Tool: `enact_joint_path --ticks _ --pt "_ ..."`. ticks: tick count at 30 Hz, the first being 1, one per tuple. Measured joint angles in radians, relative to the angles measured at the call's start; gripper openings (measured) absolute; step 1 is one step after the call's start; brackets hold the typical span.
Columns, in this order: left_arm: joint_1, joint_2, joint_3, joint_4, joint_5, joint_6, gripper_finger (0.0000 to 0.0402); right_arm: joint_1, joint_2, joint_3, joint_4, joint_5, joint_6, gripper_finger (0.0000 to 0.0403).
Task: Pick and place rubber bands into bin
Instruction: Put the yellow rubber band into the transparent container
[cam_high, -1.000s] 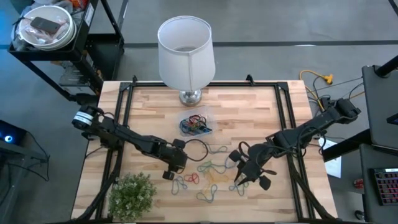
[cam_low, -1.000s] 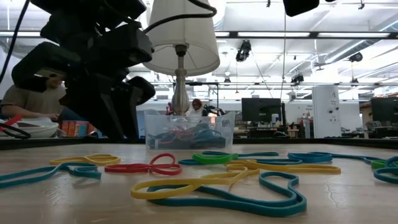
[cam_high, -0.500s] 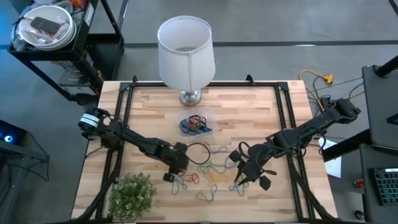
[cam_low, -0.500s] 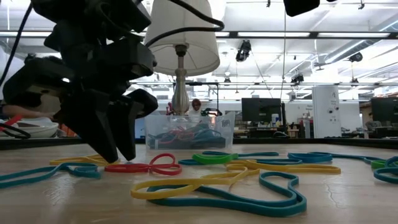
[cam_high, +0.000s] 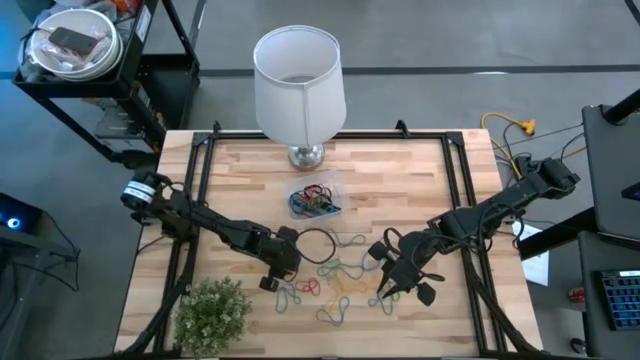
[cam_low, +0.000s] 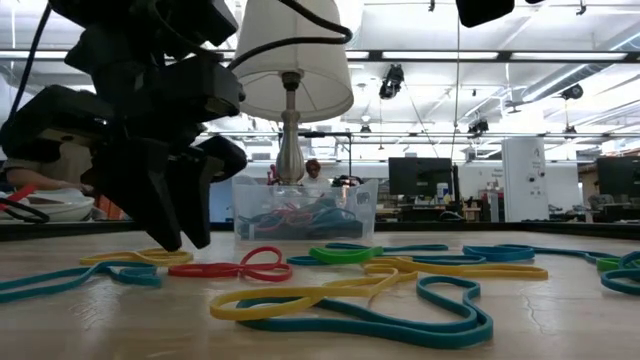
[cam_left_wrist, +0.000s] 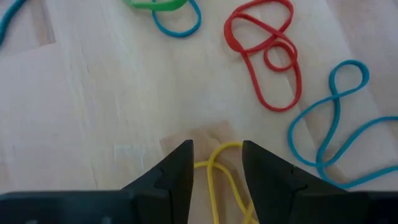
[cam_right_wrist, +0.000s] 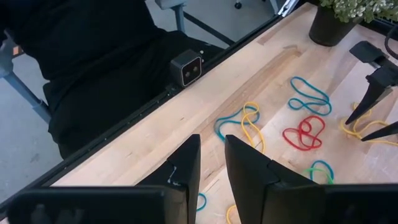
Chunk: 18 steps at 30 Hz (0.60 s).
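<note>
Several rubber bands (cam_high: 335, 275) in yellow, red, green and blue lie flat on the wooden table, near its near edge. More bands fill the see-through bin (cam_high: 315, 200), which stands in front of the lamp. My left gripper (cam_high: 269, 282) is open and points down. Its fingertips are low over the table, one on each side of a yellow band's loop (cam_left_wrist: 217, 155); I cannot tell whether they touch it. A red band (cam_left_wrist: 267, 50) lies close by. My right gripper (cam_high: 388, 290) hangs open with a narrow gap above the right-hand bands (cam_right_wrist: 245, 121), holding nothing.
A white lamp (cam_high: 298, 80) stands on the table's far side behind the bin. A potted plant (cam_high: 213, 312) sits at the near left corner, close to my left arm. A black cable loop (cam_high: 318, 243) sticks out from my left gripper above the table. Black rails (cam_high: 200, 180) run along both sides.
My left gripper came down a little, its fingertips staying near the surface by the red band. It then shifted a little toward the table's left, over the yellow band. My right arm and the bands kept still.
</note>
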Motion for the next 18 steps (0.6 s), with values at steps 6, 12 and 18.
enact_joint_path --ticks 6,12,18 --pt "0.0 0.025 -0.006 0.006 -0.001 0.0 0.0121 0.0 0.0 -0.001 0.004 0.0 0.0 0.0068" --pt "0.0 0.028 -0.006 0.009 0.003 0.001 0.0118 0.0 0.0 -0.002 0.006 0.0 0.003 0.0068" --pt "0.001 0.028 -0.006 0.007 0.005 0.002 0.0066 0.0 0.0 -0.002 0.006 0.0 0.002 0.0068"
